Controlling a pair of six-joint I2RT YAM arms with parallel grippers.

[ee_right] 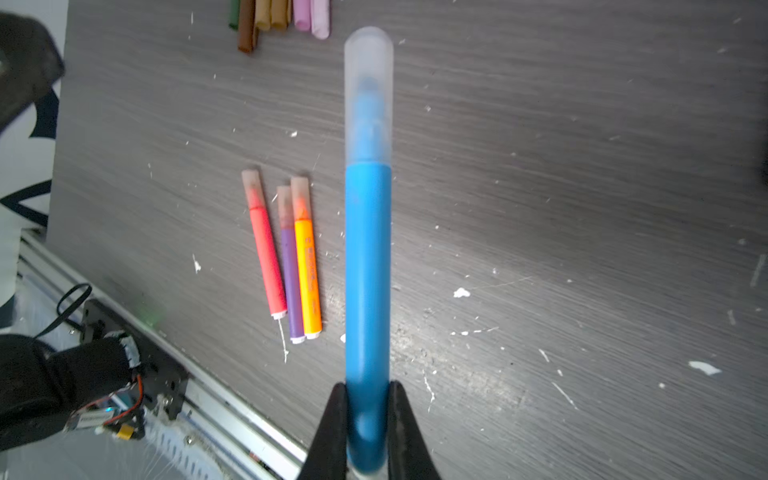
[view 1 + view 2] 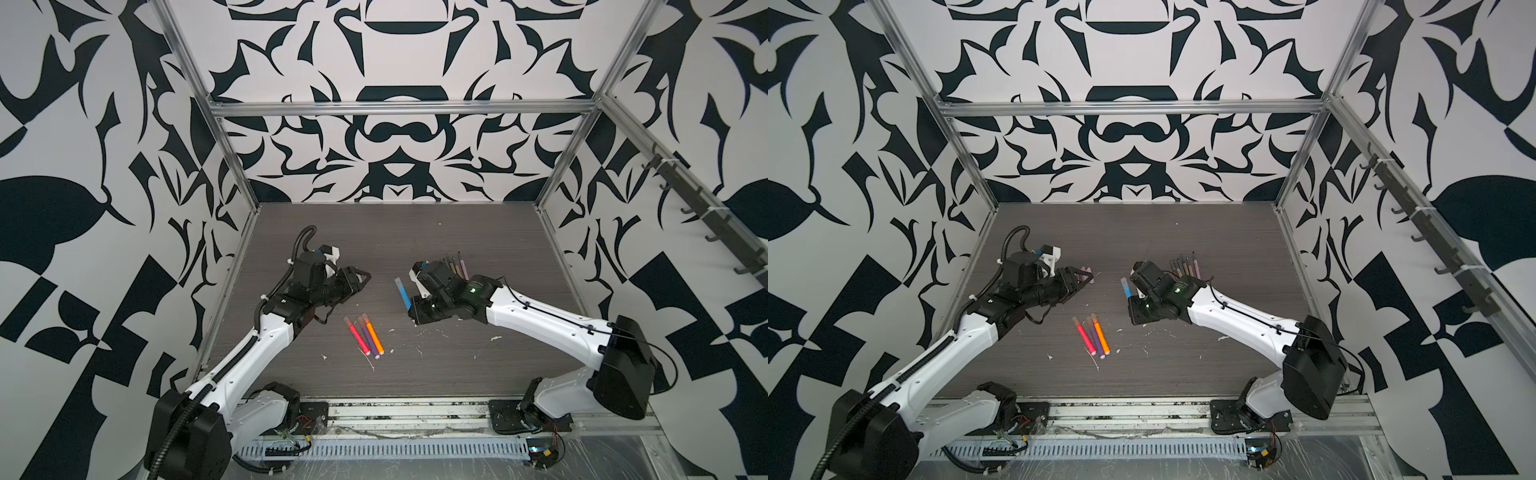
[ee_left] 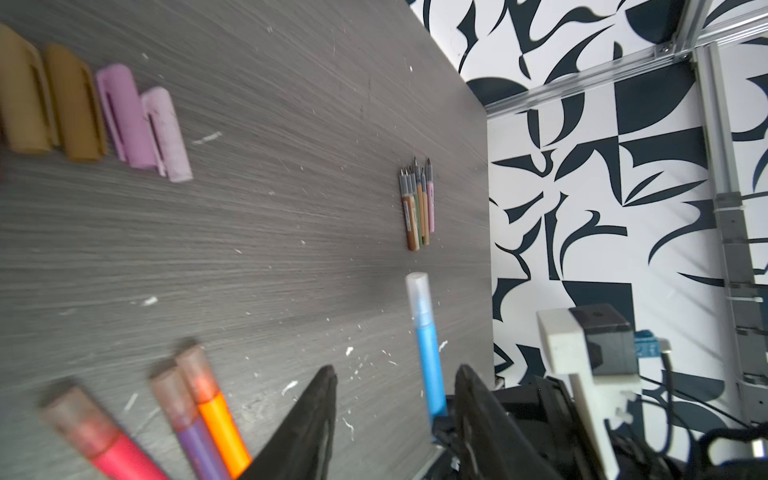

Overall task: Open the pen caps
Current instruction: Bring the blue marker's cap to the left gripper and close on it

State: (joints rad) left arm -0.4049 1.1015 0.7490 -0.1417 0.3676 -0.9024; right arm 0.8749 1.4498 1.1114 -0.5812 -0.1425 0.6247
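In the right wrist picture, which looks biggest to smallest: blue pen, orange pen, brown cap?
1. blue pen: looks biggest, though it is nearest the camera.
2. orange pen.
3. brown cap: smallest, farther off, partly cut off by the picture's edge.

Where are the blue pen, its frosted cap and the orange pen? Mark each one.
blue pen (image 1: 368,270): right wrist view, middle of its barrel.
frosted cap (image 1: 368,87): right wrist view, middle of its side.
orange pen (image 1: 308,276): right wrist view, middle of its barrel.

Left gripper (image 3: 395,411): jaws apart, empty, raised. Right gripper (image 1: 368,388): jaws clamped on end of blue pen (image 1: 368,249), raised. Both reach inward, facing each other, apart.
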